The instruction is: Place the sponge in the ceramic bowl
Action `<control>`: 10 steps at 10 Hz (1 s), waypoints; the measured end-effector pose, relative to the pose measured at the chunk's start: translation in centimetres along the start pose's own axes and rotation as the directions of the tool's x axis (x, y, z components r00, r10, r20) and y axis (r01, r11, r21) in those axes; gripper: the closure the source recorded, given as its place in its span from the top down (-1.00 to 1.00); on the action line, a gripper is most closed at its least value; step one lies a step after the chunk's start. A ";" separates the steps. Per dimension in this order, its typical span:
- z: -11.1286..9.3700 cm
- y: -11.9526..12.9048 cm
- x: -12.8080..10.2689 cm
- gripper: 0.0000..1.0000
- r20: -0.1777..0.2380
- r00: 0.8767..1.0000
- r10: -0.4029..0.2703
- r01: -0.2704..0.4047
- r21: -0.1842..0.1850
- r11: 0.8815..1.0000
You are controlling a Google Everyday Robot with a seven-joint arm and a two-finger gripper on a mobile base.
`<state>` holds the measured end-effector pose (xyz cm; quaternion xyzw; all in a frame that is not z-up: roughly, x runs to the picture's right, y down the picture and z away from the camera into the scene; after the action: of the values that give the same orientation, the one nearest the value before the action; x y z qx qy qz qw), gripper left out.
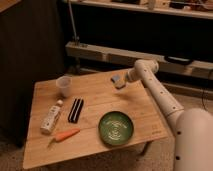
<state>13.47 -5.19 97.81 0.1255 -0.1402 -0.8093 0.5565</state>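
Note:
The sponge (pixel 116 79), a small blue-grey pad, lies near the far right edge of the wooden table (pixel 95 147). My gripper (pixel 121 83) hangs right at the sponge, coming in from the right at the end of the white arm, and it stands open. I cannot tell whether it touches the sponge. The ceramic bowl (pixel 116 128), green with a pale swirl, sits empty at the front right of the table, well in front of the sponge.
A translucent white cup (pixel 64 86) stands at the back left. A black flat bar (pixel 76 110), a white bottle (pixel 51 119) and a carrot (pixel 65 135) lie left of the bowl. Dark shelving and a low rail run behind the table.

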 end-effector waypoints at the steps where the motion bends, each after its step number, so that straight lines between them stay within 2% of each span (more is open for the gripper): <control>1: 0.0 -0.2 0.0 0.60 -0.018 1.000 0.002 -0.002 -0.001 1.000; 3: 0.2 -0.4 0.2 0.60 -0.023 1.000 0.002 -0.002 0.003 1.000; 4: 0.2 -0.1 0.1 0.60 -0.015 1.000 -0.009 0.009 -0.006 1.000; 5: 0.5 0.1 0.3 0.60 -0.004 0.999 -0.041 0.041 -0.021 0.999; 6: 1.5 -0.3 0.7 0.60 0.026 0.993 -0.116 0.117 -0.036 0.993; 8: 1.7 0.4 0.2 0.60 0.060 0.990 -0.125 0.128 -0.052 0.990; 10: 1.5 0.3 -0.1 0.60 0.058 0.990 -0.126 0.129 -0.056 0.990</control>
<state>13.23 -5.09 99.33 0.0956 -0.1227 -0.8502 0.5030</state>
